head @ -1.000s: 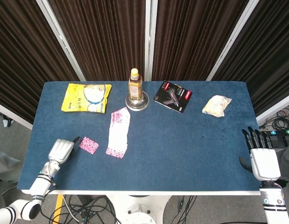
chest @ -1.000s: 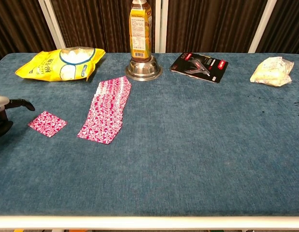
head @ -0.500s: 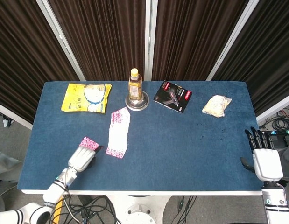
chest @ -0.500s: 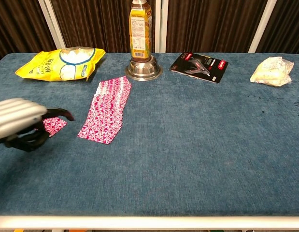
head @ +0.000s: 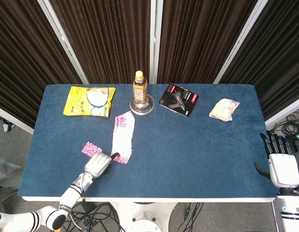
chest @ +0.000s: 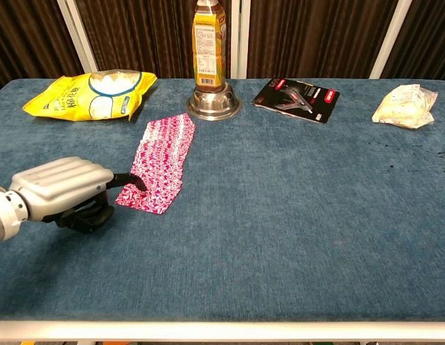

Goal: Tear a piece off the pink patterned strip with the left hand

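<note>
Strip (head: 123, 137) lies flat on the table (head: 188, 145); my left hand (head: 97, 164), fingers curled and empty, should pinch its near corner; right hand (head: 283, 166) idles, fingers apart.

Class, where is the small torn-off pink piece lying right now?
In the head view, the small pink piece lies on the table's left side, left of the pink strip, just beyond the left hand.

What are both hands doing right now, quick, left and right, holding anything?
Left hand: fingers curled in, one fingertip at the pink patterned strip, holding nothing.
Right hand: open, empty, off the table edge.
</note>
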`<state>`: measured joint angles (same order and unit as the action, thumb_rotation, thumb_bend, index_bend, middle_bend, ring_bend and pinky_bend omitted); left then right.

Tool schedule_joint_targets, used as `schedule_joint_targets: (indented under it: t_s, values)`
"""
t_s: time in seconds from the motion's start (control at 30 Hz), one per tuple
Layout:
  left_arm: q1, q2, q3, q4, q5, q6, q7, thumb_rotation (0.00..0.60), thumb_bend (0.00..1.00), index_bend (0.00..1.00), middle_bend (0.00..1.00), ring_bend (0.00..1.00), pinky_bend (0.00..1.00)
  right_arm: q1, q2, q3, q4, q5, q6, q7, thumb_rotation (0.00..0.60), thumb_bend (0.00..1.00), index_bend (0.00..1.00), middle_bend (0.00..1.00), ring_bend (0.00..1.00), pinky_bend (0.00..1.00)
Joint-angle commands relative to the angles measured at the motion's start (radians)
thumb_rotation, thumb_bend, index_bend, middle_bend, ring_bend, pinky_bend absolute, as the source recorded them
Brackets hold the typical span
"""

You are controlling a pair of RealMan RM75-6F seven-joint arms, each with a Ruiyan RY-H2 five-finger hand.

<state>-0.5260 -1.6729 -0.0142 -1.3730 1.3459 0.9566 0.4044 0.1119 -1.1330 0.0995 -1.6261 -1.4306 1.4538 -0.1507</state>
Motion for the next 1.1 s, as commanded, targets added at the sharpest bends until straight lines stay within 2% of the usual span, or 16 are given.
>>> schedule_joint_targets:
  t_s: [0.03,0.33,0.87,1.1]
  values:
    - [0.002,-0.001,0.005,0.001,-0.005,0.0,0.006,0.6,0.61,0.19,0.88,0.9,0.87,0.0,-0.001,-0.001,0.003,-0.001,-0.001,0.004,0.6,0.18,0.0,0.0,0.0,0.0]
    - [0.01,0.014,0.028,-0.025,-0.001,0.014,0.018,0.6,0.61,0.19,0.88,0.9,0.87,0.003,-0.008,-0.002,0.008,-0.001,-0.006,0.005,0.6,0.18,0.0,0.0,0.0,0.0]
    - [0.092,0.141,0.125,-0.163,0.027,0.091,0.027,0.6,0.61,0.19,0.88,0.9,0.87,0.006,-0.013,-0.004,0.001,-0.002,-0.011,-0.01,0.6,0.18,0.0,0.0,0.0,0.0]
    - [0.087,0.127,0.094,-0.152,0.047,0.113,0.015,0.6,0.62,0.19,0.88,0.89,0.87,0.008,-0.016,-0.007,-0.006,-0.006,-0.012,-0.018,0.6,0.18,0.0,0.0,0.0,0.0]
